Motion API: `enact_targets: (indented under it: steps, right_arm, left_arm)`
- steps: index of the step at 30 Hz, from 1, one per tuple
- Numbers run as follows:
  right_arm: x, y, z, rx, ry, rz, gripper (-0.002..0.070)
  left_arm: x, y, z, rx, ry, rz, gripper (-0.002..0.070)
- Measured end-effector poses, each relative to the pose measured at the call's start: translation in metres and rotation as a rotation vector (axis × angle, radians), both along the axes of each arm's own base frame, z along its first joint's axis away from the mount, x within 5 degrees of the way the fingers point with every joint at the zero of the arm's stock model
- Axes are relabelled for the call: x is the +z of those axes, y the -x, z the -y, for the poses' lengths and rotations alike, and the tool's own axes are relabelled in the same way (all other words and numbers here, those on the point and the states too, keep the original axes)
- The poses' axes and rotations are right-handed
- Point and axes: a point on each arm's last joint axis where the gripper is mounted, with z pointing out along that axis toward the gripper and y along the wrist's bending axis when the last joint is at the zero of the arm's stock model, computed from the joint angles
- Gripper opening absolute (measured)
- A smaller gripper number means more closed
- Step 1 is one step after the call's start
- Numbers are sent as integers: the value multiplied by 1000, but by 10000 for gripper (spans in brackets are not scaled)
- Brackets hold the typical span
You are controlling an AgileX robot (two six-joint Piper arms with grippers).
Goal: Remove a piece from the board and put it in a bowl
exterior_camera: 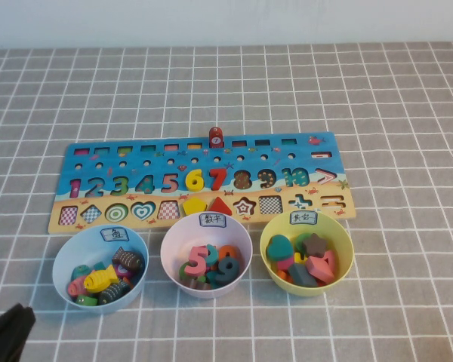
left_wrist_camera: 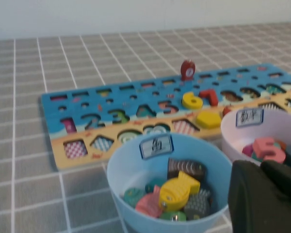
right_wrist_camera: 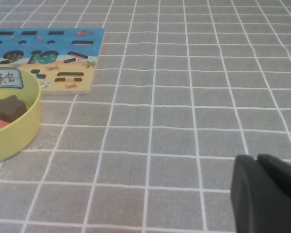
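The yellow fish piece [exterior_camera: 100, 280] [left_wrist_camera: 177, 190] lies inside the pale blue bowl [exterior_camera: 60, 264] [left_wrist_camera: 131, 165], on top of several other fish pieces. This bowl stands in front of the left end of the long board [exterior_camera: 98, 147] [left_wrist_camera: 53, 104]. My left gripper [exterior_camera: 7, 332] [left_wrist_camera: 259, 164] is shut and holds nothing; it hangs at the near left corner of the table, close to the blue bowl on my side. My right gripper [right_wrist_camera: 258, 158] is shut and empty, low over the grey checked cloth to the right of the bowls, and out of the high view.
A pink bowl [exterior_camera: 174, 234] [left_wrist_camera: 228, 131] with numbers and a yellow-green bowl [exterior_camera: 346, 240] [right_wrist_camera: 24, 131] with shapes stand in a row to the right of the blue one. A small red piece [exterior_camera: 216, 137] [left_wrist_camera: 187, 70] stands at the board's far edge. Numbers 6 and 7 and two shapes sit in the board.
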Motion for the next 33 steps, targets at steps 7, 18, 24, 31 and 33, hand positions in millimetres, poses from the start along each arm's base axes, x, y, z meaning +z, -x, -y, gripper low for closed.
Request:
enact_targets:
  steps: [7,18,24,31,33]
  right_arm:
    - [0,0,0,0,0,0,-17]
    - [0,0,0,0,0,0,-17]
    - [0,0,0,0,0,0,-17]
    - [0,0,0,0,0,0,-17]
    - [0,0,0,0,0,0,-17]
  left_arm:
    - [-20,1,0,-1,-26,-63,4]
    - [-8,-2,-8,115,-37,83,4]
    - [-2,3,-18,251,-16,178,4]
    - [-7,7,-19,261,-33,135,4]
    - [-10,7,-19,261,-42,108,4]
